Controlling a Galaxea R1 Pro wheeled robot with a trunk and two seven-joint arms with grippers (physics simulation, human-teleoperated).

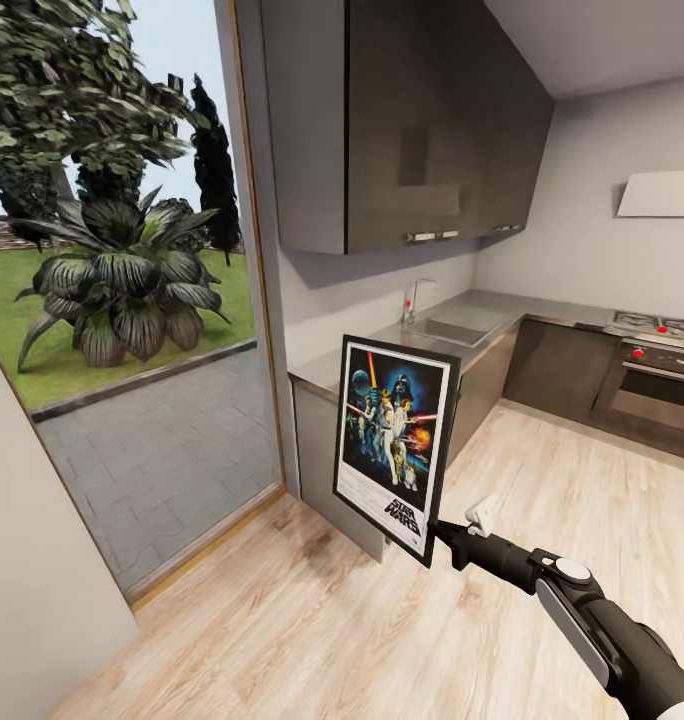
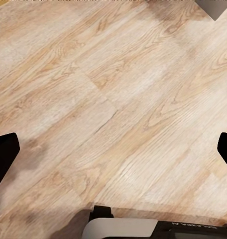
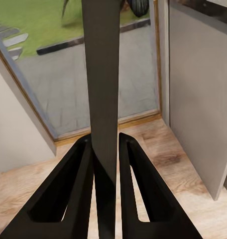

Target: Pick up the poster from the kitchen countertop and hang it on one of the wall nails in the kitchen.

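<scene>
Above the floor, right gripper (image 1: 437,535) pinches upright poster (image 1: 395,442).

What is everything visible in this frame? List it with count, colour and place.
poster: one, black frame, dark blue art, held off the floor in front of the counter end
countertop: one, grey, along the walls
sink: one, grey, sunk in the countertop
tap: one, silver, behind the sink
wall cabinets: dark grey, above the sink
oven: one, dark, red knob, far right
floor: light wood
plant: green, outside the glass
right tool: black, shut on the poster's edge
left tool: black, open over the floor
</scene>
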